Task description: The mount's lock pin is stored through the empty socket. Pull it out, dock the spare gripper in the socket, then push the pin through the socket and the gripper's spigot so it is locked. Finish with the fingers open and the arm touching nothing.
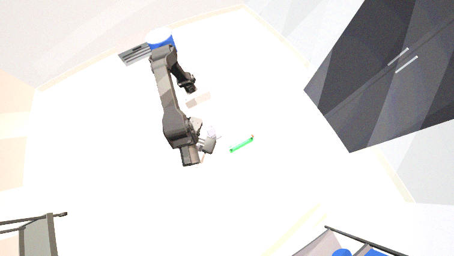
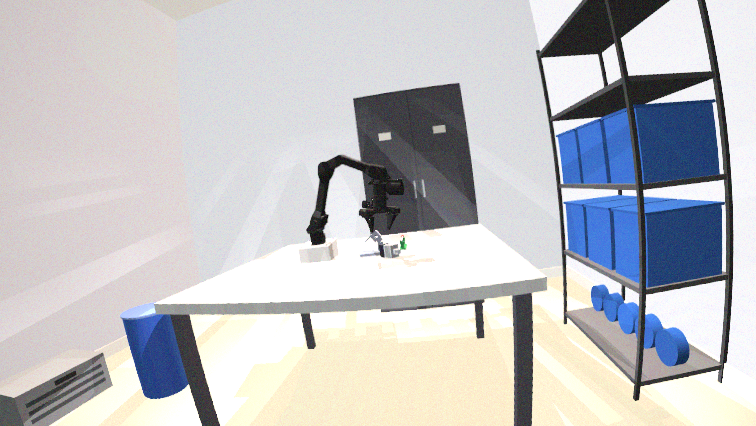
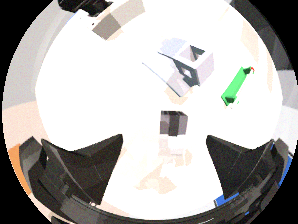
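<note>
The grey mount [image 3: 206,66] [image 1: 211,131] has a slanted plate and a box-like socket with visible openings. A dark block [image 3: 173,123] with a paler part, apparently the spare gripper, stands beside it, below it in the wrist view; it also shows in the exterior view [image 2: 390,250]. A green cradle [image 3: 236,86] [image 1: 242,145] [image 2: 403,244] lies on the mount's other side. A red tip [image 3: 252,70] [image 1: 252,136] shows at its far end; a pale pin seems to lie along it, washed out. My gripper [image 3: 167,139] [image 2: 380,228] is open and empty, above the block.
The arm's pale base block [image 1: 198,98] [image 2: 317,251] [image 3: 120,21] stands beyond the mount. The white table [image 2: 328,285] carries everything, its front edge showing in the exterior view. A dark cabinet [image 2: 386,116] and a shelf rack [image 2: 597,186] with blue bins stand beyond the table.
</note>
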`<state>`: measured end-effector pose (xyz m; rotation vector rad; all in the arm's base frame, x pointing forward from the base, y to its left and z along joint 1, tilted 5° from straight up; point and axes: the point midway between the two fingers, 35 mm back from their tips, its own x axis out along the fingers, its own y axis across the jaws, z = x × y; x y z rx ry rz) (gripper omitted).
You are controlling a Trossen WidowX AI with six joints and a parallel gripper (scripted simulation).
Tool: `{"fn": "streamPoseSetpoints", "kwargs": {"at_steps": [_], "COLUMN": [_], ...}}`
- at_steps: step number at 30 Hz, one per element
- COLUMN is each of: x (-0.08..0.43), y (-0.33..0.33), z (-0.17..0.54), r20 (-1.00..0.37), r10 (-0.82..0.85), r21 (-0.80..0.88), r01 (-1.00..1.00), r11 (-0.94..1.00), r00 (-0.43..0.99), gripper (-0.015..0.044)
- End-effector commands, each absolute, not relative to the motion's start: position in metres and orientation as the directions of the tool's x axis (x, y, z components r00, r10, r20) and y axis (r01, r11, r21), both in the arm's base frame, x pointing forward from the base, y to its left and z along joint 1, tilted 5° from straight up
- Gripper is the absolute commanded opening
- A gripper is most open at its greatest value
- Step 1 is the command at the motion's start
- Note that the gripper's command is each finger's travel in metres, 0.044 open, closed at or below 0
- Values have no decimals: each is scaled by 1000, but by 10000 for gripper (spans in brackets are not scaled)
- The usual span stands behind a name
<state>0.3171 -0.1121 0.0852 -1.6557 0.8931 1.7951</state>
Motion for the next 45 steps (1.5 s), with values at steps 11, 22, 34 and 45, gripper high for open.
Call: {"fn": "streamPoseSetpoints", "kwargs": {"at_steps": [11,22,34,45], "x": [328,337,342,342], "y": [-117,-120,-120,-120], "z": [88,100,113,113], "r20": [-975,-910,-825,-825], "r10": [-217,-358,-459,-459], "r21": [-130,-375,-48,-48], "r01": [-921,-52,767,767], "r11": [368,925,640,640], "r00": [50,208,331,331], "gripper": [440,440,440,440]}}
